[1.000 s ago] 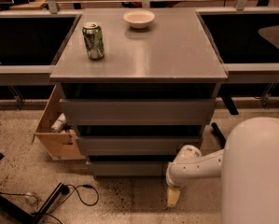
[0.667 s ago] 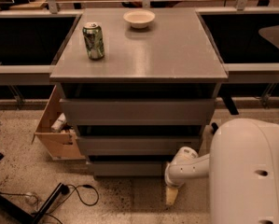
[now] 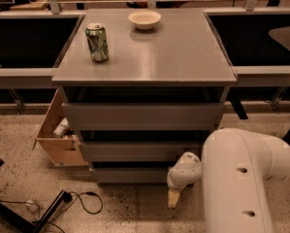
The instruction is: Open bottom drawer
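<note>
The bottom drawer [image 3: 130,174] is the lowest and narrowest of three grey handleless fronts in the cabinet, just above the floor. It looks pushed in, with a dark gap above it. My gripper [image 3: 173,198] hangs from a white wrist at the drawer's right end, pointing down at the floor just in front of the drawer front. My large white arm [image 3: 241,178] fills much of the lower right and hides the cabinet's right side there.
A green can [image 3: 97,42] and a white bowl [image 3: 144,19] stand on the cabinet top [image 3: 183,57]. An open cardboard box [image 3: 59,140] sits left of the cabinet. Black cables [image 3: 81,203] lie on the speckled floor at lower left. Dark bins flank the cabinet.
My arm has swung left and down, uncovering floor at the far lower right. The gripper has shifted slightly left along the bottom drawer front. The drawers have not moved.
</note>
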Available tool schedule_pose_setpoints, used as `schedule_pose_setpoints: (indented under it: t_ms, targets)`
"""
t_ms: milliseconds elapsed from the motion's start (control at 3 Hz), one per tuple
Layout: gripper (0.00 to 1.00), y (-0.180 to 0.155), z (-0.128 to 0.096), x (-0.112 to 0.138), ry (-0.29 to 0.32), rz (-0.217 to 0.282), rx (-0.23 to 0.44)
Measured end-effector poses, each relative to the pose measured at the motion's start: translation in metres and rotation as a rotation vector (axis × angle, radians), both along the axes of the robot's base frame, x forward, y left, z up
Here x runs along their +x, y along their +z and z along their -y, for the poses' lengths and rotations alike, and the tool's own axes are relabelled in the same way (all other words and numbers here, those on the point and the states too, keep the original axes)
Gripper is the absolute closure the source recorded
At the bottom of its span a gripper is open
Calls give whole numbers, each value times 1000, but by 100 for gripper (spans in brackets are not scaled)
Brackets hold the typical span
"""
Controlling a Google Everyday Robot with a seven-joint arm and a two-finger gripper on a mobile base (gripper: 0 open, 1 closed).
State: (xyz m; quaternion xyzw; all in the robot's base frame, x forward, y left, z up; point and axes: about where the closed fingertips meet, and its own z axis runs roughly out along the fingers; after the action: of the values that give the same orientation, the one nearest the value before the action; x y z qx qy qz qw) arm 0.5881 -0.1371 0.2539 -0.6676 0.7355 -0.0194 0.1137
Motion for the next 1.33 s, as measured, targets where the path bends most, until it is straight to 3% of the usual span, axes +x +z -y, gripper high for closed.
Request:
schedule_pose_setpoints:
  t_ms: [1000, 1333]
  targets:
    - [0, -33, -15, 41, 11, 8, 25]
    - [0, -46, -23, 48, 22, -10, 25]
